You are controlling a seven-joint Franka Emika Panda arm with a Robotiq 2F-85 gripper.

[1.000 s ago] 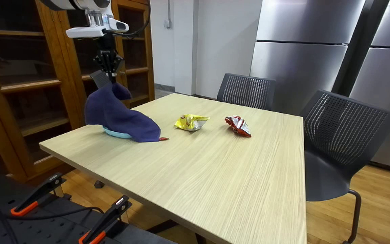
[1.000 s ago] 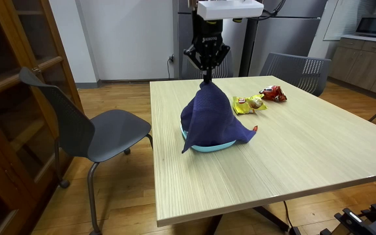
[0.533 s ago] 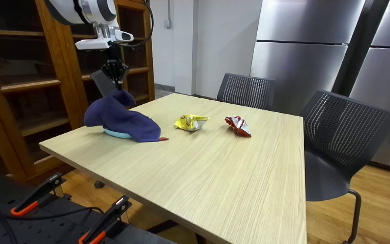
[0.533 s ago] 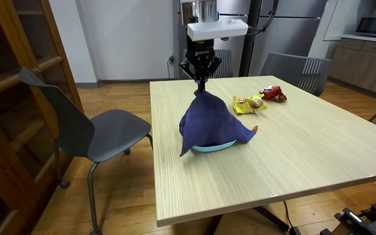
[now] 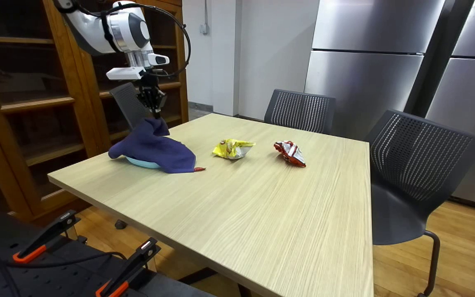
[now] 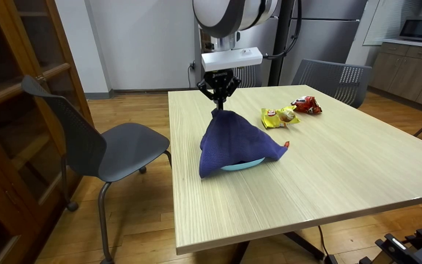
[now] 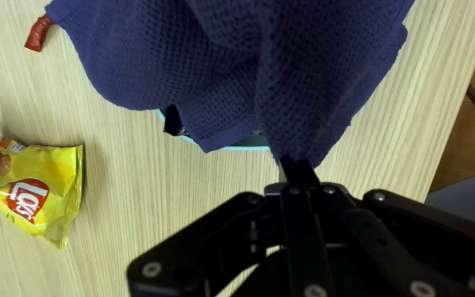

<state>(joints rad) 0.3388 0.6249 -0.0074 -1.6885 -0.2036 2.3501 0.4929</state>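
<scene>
1. At the raised end of the fabric, gripper (image 7: 300, 165) was clenched on the navy cloth (image 6: 233, 143), pinching it at an edge or corner. Depth of the bite: couldn't tell.
2. Cloth lay draped over the light-blue dish (image 6: 243, 166) on the table (image 6: 306, 176), near the table's edge. One end was held up; the opposite corner rested on the wood.
3. Slip: only a small pinch of fabric looked caught, with no second support. A sharp tug could have pulled it free.
4. Drag: cloth hung over the dish's rim. Pulling sideways with too little lift could have hooked that rim and slid or tipped the dish. Table edge was close, so margin looked thin on that side.
5. Spill: a dark piece (image 7: 172, 119) poked out at the rim, right beside the cloth. Rough weave might have snagged it and flicked it out. Other contents were hidden.
6. Sweep: a red label tab stuck out from the resting corner, sewn to the cloth. Cloth dragged across there would just have carried it along.
7. Knock: yellow Lay's bag (image 7: 35, 189) and red bag (image 6: 307, 105) lay apart from the cloth. Low risk, I judged, unless the gripper swung wide and low.
</scene>
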